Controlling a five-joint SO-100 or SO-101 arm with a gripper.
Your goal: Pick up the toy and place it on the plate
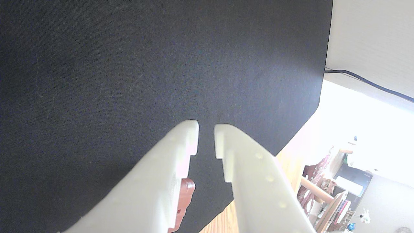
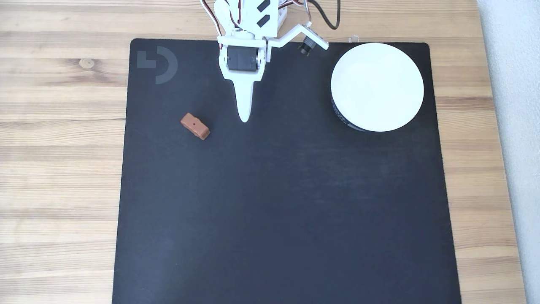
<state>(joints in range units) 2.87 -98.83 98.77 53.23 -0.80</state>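
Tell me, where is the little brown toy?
In the fixed view the toy lies on the black mat, left of the gripper and far left of the white plate.

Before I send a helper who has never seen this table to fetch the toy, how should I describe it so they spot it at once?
Find the black mat on the wooden table, seen in the fixed view. In the mat's upper left part, left of the white pincer and far from the white plate, lies the toy. It is the mat's one small reddish-brown block, oblong and notched, with a tiny dark dot.
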